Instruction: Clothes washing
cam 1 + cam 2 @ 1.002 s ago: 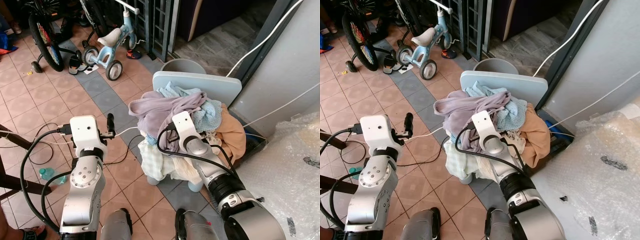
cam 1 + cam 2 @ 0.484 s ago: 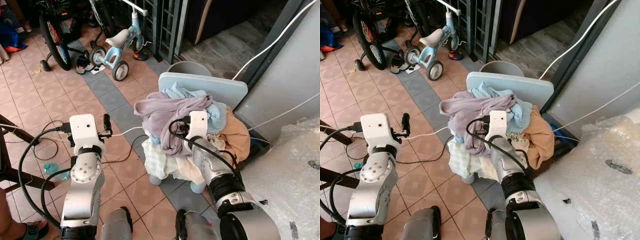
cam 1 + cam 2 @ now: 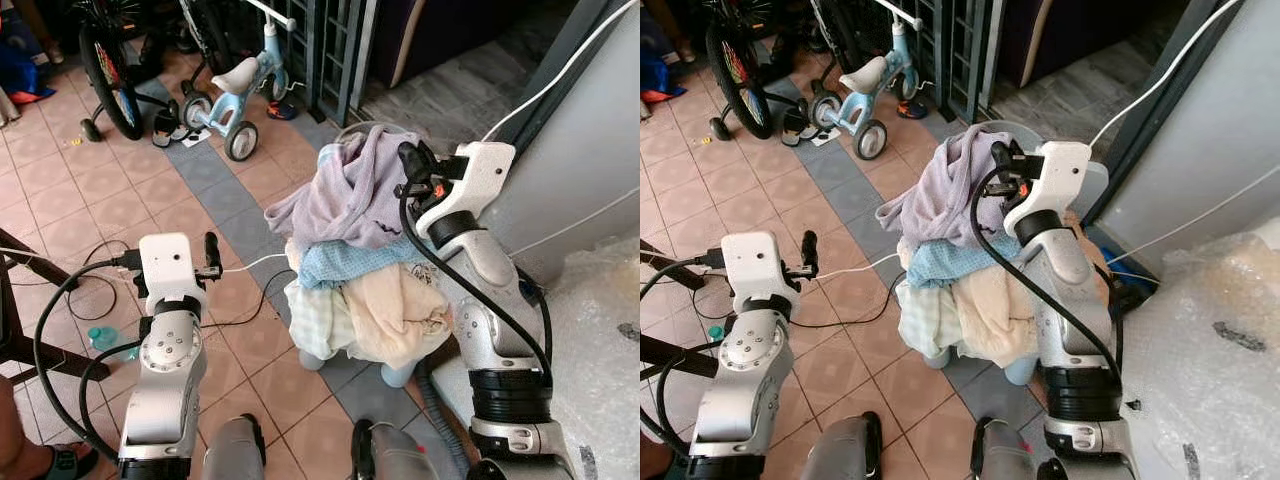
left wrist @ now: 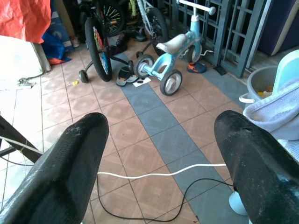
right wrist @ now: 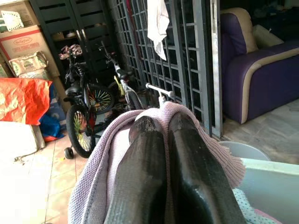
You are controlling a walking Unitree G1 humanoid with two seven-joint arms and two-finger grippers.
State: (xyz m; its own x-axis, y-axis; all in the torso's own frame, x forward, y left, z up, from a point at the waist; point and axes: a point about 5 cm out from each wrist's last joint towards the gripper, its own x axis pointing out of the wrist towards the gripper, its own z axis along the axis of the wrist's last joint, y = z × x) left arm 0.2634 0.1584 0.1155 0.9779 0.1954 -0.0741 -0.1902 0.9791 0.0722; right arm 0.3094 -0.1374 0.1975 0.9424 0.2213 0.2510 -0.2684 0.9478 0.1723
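On a terracotta tiled floor (image 3: 90,200), with a tricycle (image 3: 232,95) at eleven o'clock, a knitted lilac garment (image 3: 345,190) is being pinched by the right gripper (image 3: 408,160) above the laundry pile (image 3: 370,300), while the left gripper (image 4: 159,154) is being held spread.

the floor (image 3: 90,200) was laid in pinkish square tiles crossed by a band of grey ones, sunlit. a pale blue child's tricycle (image 3: 232,85) stood before a dark metal grille gate (image 5: 187,56), with a black bicycle (image 3: 105,75) beside it. a purple sofa (image 5: 261,70) sat behind the grille. bubble wrap (image 3: 600,340) lay by a grey wall (image 3: 590,130), white cables running across it
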